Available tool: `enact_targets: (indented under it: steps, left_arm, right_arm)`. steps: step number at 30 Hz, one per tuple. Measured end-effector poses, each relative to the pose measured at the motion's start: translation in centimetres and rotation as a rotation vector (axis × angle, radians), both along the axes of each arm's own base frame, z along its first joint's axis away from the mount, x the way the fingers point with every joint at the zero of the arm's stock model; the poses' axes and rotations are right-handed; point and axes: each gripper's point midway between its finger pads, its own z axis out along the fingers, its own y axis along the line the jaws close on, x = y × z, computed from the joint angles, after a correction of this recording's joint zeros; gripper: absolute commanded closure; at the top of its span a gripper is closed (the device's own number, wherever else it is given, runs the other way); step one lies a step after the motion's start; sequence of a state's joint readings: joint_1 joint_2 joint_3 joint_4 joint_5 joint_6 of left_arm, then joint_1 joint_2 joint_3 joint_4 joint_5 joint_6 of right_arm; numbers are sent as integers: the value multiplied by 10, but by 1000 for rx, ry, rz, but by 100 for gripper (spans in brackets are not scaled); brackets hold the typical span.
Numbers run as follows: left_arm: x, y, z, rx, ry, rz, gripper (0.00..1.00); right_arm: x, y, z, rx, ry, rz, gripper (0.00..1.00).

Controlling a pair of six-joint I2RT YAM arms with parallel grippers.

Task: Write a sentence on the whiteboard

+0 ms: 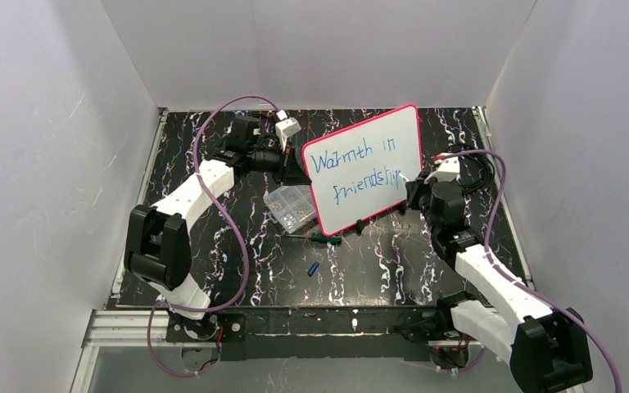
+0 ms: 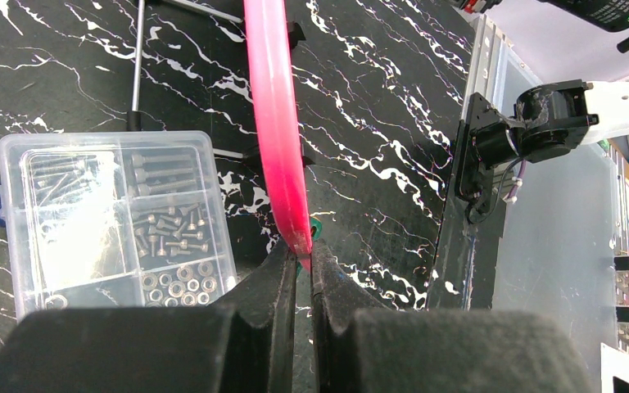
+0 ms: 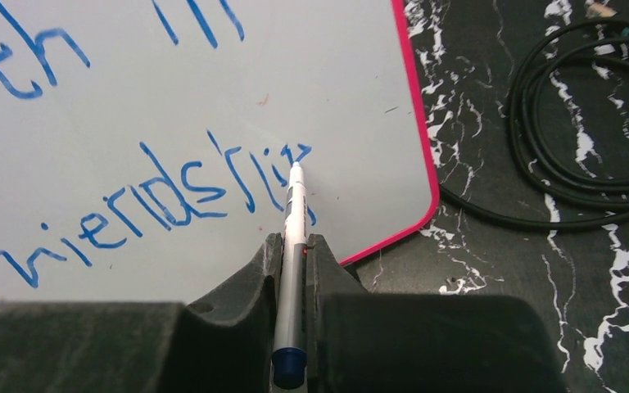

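Observation:
The whiteboard (image 1: 377, 123) with its pink-red rim stands tilted at the middle of the table. Its blue sentence (image 1: 354, 157) reads "Warmth in" over "friendship". My left gripper (image 2: 301, 255) is shut on the board's rim (image 2: 274, 123), at the board's left edge in the top view. My right gripper (image 3: 293, 246) is shut on a white and grey marker (image 3: 295, 221) with a blue end. The marker's tip touches the board (image 3: 213, 82) at the last letters of the sentence's lower line (image 3: 172, 192). In the top view the right gripper (image 1: 412, 187) sits at the board's lower right corner.
A clear compartment box of screws and nuts (image 1: 289, 207) (image 2: 115, 221) lies just left of the board. A blue cap (image 1: 313, 268) and a green-handled tool (image 1: 328, 238) lie in front. A coiled black cable (image 3: 590, 123) lies to the right. Walls close in three sides.

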State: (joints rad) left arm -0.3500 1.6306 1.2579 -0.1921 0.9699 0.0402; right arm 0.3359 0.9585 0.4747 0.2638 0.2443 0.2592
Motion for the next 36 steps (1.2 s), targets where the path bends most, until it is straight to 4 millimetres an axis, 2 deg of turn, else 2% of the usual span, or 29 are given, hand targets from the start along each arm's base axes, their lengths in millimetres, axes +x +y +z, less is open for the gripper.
enact_targets:
  steps: [4, 10, 14, 28, 33, 36]
  left_arm:
    - [0, 0, 0, 0, 0, 0, 100]
    - [0, 0, 0, 0, -1, 0, 100]
    - [0, 0, 0, 0, 0, 0, 100]
    - [0, 0, 0, -2, 0, -1, 100]
    - [0, 0, 0, -2, 0, -2, 100]
    - [-1, 0, 0, 2, 2, -2, 100]
  right_arm:
    - [0, -9, 8, -5, -27, -48, 99]
    - [1, -15, -7, -34, 22, -80, 99]
    - [2, -14, -14, -40, 40, -80, 99]
    - [11, -11, -17, -34, 28, -79, 99]
    - [8, -13, -10, -27, 15, -84, 99]
    - [0, -18, 7, -11, -24, -100, 99]
